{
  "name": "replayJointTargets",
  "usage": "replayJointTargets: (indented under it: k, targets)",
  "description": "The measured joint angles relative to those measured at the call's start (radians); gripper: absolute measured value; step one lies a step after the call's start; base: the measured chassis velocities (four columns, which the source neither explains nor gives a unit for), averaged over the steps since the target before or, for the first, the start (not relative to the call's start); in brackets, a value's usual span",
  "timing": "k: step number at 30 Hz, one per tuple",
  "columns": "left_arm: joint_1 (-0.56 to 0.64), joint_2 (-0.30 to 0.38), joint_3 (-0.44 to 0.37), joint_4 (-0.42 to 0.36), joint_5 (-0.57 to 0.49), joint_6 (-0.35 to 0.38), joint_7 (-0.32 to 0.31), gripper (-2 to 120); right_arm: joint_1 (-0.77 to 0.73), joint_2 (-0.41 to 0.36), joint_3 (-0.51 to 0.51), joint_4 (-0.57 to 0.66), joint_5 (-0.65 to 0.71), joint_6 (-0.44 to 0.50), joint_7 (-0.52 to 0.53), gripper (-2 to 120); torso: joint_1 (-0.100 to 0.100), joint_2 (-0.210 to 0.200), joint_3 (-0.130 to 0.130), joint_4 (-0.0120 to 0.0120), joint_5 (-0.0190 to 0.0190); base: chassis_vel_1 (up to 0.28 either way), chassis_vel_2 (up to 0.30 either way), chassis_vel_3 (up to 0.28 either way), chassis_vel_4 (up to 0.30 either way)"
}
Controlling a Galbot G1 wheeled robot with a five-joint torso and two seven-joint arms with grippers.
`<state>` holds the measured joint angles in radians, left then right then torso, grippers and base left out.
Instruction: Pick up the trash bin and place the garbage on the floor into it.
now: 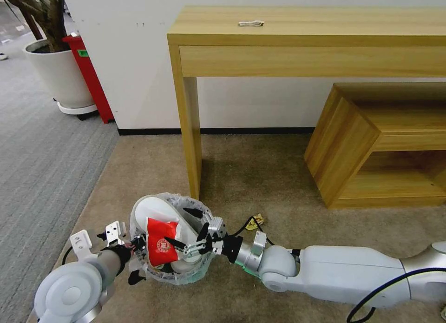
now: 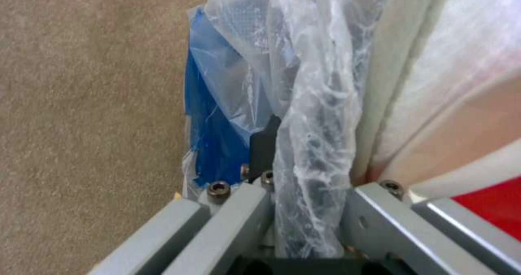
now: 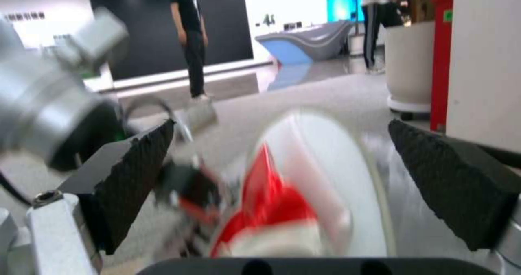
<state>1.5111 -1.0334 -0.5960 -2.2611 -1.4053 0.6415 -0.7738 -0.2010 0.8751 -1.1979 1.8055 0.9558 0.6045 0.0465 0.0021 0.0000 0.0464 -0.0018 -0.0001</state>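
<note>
The trash bin, lined with crinkled plastic, hangs just above the beige floor. My left gripper is shut on its rim; in the left wrist view the gripper clamps the bag and wall, with the blue base beyond. A white slipper and a red wrapper fill the bin. My right gripper hovers open over the bin's right side, its pads spread wide around the wrapper without touching it. A small yellow scrap of garbage lies on the carpet.
A desk leg stands just behind the bin. A low wooden shelf sits to the right under the desk. Grey striped carpet, a white plant pot and a red stand are at the left.
</note>
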Motion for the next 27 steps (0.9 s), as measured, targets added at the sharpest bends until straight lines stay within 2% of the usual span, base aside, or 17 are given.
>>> replayJointTargets:
  k: [15, 23, 27]
  targets:
    - [0.004, -0.011, 0.004, 0.013, 0.017, -0.001, 0.002, 0, 0.009, -0.007, 0.062, 0.05, 0.011, 0.001, 0.007, 100, 0.0, 0.0, 0.0, 0.0, 0.0, 0.0, 0.0, 0.0, 0.0]
    - [0.008, -0.014, 0.001, 0.02, 0.025, -0.001, 0.002, 0, -0.028, -0.028, 0.17, 0.066, 0.024, 0.003, 0.007, 100, 0.0, 0.0, 0.0, 0.0001, 0.0, 0.0, 0.0, 0.0, 0.0]
    - [0.01, -0.014, -0.006, 0.016, 0.027, -0.001, 0.002, 0, -0.088, -0.066, 0.286, 0.069, 0.037, 0.003, 0.007, 100, 0.0, 0.0, 0.0, -0.0001, 0.0, 0.0, 0.0, 0.0, 0.0]
